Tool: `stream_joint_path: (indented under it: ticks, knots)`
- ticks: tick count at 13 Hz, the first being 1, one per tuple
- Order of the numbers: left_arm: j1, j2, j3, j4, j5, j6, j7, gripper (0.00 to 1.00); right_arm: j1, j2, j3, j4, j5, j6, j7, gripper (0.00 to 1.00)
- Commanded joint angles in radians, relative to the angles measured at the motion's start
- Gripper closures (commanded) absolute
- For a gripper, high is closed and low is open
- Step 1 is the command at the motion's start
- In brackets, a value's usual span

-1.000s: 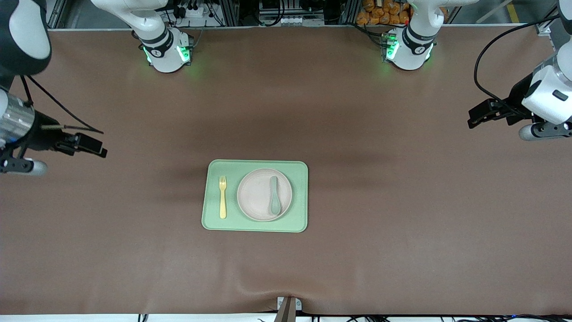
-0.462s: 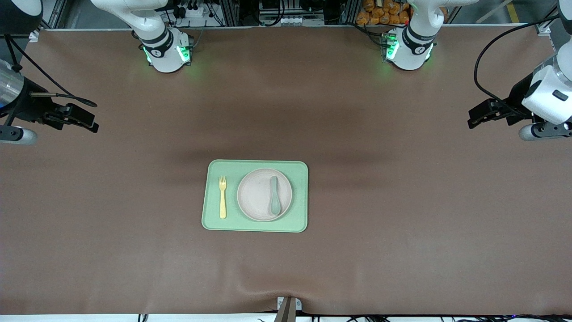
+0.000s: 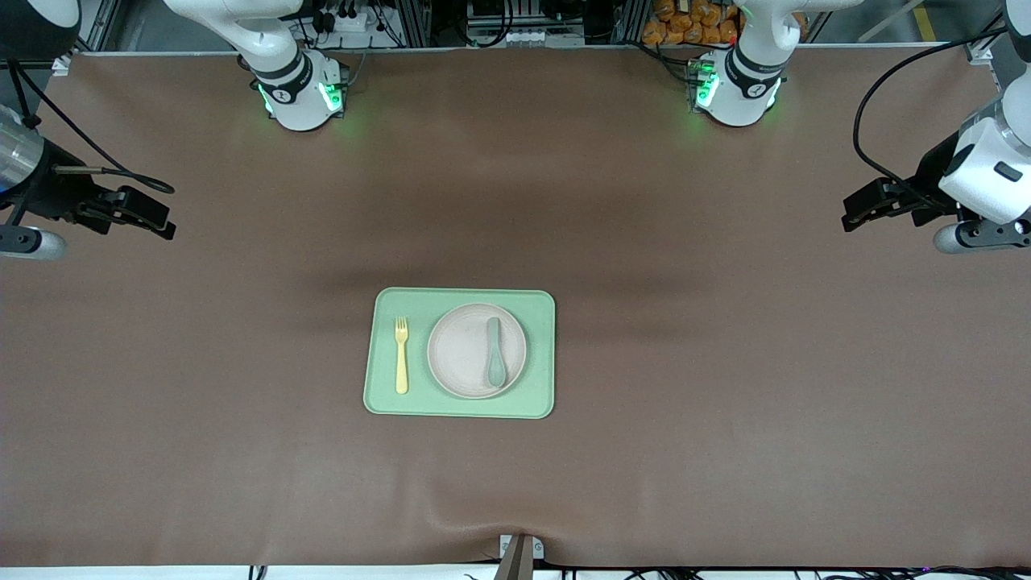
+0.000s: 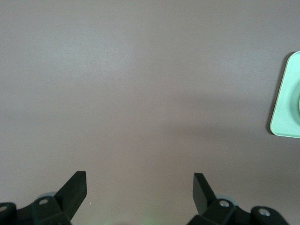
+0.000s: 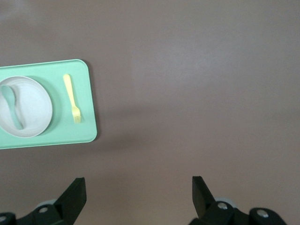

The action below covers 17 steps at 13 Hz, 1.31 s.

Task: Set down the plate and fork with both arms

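The off-white plate (image 3: 463,350) lies on a light-green tray (image 3: 378,403) in the middle of the table. A grey-green spoon (image 3: 494,362) rests in it. The pale-yellow fork (image 3: 401,354) lies on the tray beside the plate, toward the right arm's end. My right gripper (image 3: 165,221) hangs open and empty over bare table at the right arm's end. Its wrist view shows its open gripper (image 5: 138,183), the plate (image 5: 35,105) and the fork (image 5: 71,98). My left gripper (image 3: 847,214) hangs open and empty over bare table at the left arm's end, as its wrist view shows (image 4: 139,180).
A brown mat (image 3: 685,451) covers the table. One corner of the tray (image 4: 286,103) shows in the left wrist view. A small metal bracket (image 3: 519,552) sits at the table edge nearest the front camera. Both arm bases (image 3: 302,93) stand along the opposite edge.
The right gripper has swung over the bare table toward the edge where the arm bases stand, then nearly stopped. The left gripper and the tray's things have barely moved.
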Motion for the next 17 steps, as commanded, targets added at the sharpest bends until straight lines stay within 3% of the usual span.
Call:
stream_joint_path:
  ticks: [1,6,17]
  knots:
    - [0.003,-0.018,-0.004,-0.015,0.015,0.011,0.013,0.0,-0.048,0.001,0.042,0.017,-0.04,-0.013,0.004,0.0]
    - [-0.004,-0.008,-0.006,-0.008,0.009,0.013,0.013,0.0,-0.056,0.028,0.042,0.077,-0.028,-0.018,0.01,0.0]
    - [0.0,0.005,-0.006,-0.013,0.003,0.044,0.014,0.0,-0.075,0.033,0.039,0.073,-0.024,-0.046,-0.013,0.0]
